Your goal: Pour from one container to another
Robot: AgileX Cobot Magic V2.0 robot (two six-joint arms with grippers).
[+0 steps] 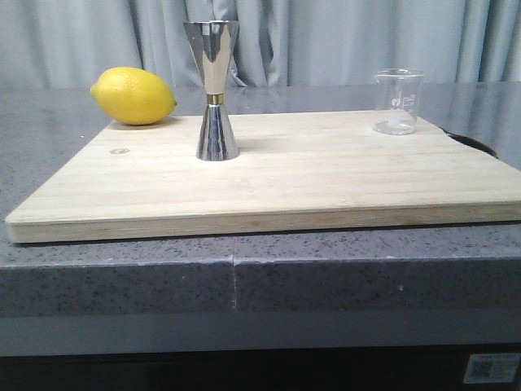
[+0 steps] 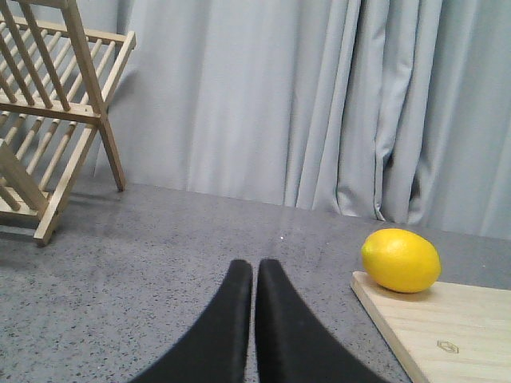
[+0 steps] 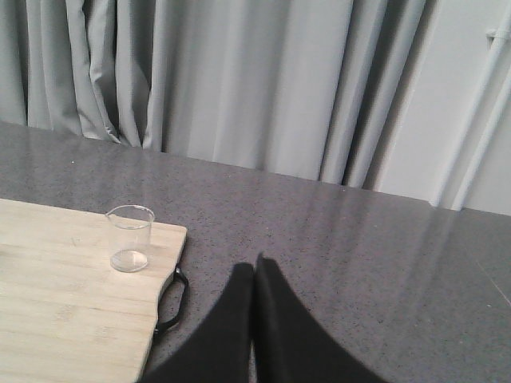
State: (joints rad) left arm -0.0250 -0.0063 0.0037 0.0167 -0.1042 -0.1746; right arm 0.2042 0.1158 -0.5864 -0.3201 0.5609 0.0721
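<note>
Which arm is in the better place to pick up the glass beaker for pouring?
The right arm. Its shut gripper is off the board's right end, where the beaker stands. The left gripper is beside the lemon, beyond the jigger.

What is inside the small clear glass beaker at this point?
The small clear glass beaker on the wooden cutting board looks empty; no liquid level shows through its wall. A thin clear film at the bottom cannot be ruled out.

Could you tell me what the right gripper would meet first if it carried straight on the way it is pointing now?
The way looks free. The right gripper, jaws shut, points over bare grey countertop toward the curtain. The glass beaker and cutting board sit off to one side. Depth is hard to judge.
</note>
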